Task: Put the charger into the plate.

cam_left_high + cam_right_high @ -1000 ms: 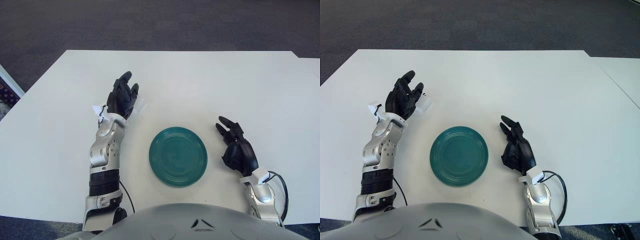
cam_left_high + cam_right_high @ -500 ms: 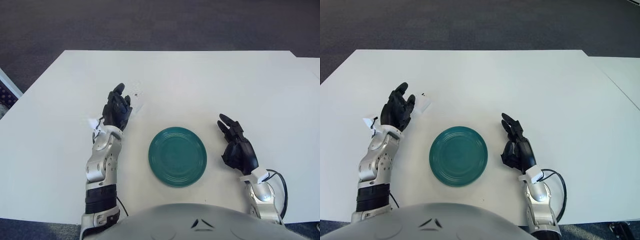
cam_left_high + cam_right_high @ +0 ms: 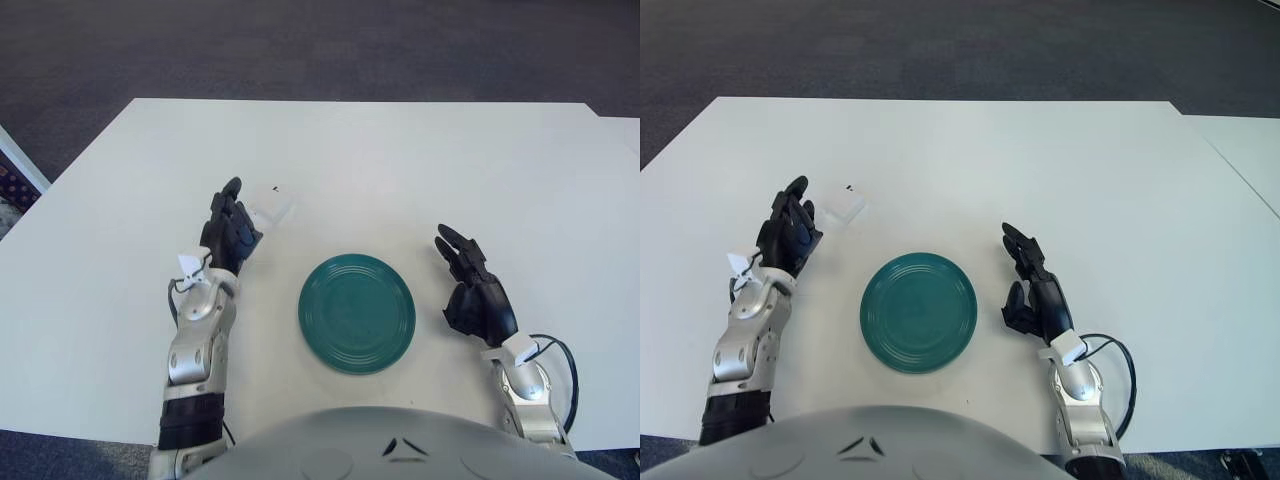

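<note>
Over the last second the left hand [image 3: 228, 232] has drawn back toward the robot, from over the charger [image 3: 270, 208] to a spot just at the charger's 9 o'clock, so the white block that was mostly hidden under the fingers now shows in full. The plate [image 3: 356, 313] and the right hand [image 3: 474, 290] sit where they did before.

The charger lies flat on the white counter [image 3: 400, 160], at about 11 o'clock from the plate and apart from it, with a small dark mark at its far edge. The left hand's fingers point up toward 12 o'clock, loosely extended and holding nothing; its fingertips come right beside the charger's near left corner, and whether they touch it cannot be told. The green plate is bare, lying near the counter's front edge between the two arms. The right hand shows at the plate's 3 o'clock, a little apart from its rim, fingers relaxed and spread toward 11 o'clock, gripping nothing. A black cable [image 3: 560, 360] loops beside the right wrist.
</note>
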`<control>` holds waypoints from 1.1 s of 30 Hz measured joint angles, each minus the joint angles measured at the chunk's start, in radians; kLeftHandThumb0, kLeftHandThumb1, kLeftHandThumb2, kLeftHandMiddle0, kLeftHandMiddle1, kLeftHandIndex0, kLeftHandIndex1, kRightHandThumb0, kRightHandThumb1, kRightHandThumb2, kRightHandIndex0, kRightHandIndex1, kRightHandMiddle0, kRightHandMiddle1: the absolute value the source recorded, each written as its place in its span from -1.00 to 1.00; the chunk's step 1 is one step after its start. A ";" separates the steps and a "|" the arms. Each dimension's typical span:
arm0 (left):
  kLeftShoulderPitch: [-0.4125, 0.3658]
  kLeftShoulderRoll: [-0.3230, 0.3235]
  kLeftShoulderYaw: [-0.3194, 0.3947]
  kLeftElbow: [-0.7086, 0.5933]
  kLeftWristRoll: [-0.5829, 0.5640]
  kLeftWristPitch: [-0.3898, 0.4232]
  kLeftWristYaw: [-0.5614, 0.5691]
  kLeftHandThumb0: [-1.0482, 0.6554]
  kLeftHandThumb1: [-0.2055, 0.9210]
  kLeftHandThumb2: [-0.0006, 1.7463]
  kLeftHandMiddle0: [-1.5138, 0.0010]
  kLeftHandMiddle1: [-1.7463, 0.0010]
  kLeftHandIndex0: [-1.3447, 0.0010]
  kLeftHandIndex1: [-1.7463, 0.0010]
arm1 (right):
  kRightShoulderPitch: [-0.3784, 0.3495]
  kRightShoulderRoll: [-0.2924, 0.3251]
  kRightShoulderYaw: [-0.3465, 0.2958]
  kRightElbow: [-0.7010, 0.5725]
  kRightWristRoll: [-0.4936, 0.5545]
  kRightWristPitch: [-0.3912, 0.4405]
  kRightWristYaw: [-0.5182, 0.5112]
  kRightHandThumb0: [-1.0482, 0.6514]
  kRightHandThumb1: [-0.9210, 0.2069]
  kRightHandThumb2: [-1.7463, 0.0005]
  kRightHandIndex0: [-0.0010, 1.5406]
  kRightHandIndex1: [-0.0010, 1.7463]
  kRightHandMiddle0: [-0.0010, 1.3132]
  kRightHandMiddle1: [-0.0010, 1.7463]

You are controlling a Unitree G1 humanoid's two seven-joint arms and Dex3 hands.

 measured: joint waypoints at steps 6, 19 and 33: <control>0.020 -0.006 -0.013 0.022 -0.006 -0.052 -0.026 -0.96 1.00 0.10 1.00 1.00 1.00 0.68 | 0.003 0.003 -0.006 -0.004 0.013 0.022 0.015 -0.92 -1.00 -0.33 -0.80 -1.00 -1.00 -0.59; 0.073 -0.043 -0.034 0.037 -0.033 -0.182 -0.049 -0.99 1.00 0.12 1.00 1.00 1.00 0.79 | 0.005 0.021 -0.001 -0.009 0.020 0.008 0.024 -0.92 -1.00 -0.31 -0.84 -1.00 -1.00 -0.63; 0.155 -0.063 -0.057 0.050 -0.074 -0.226 -0.080 -1.00 1.00 0.16 0.71 0.98 0.98 0.42 | -0.003 0.023 0.002 0.014 -0.055 -0.047 -0.002 -0.92 -1.00 -0.30 -0.85 -1.00 -1.00 -0.66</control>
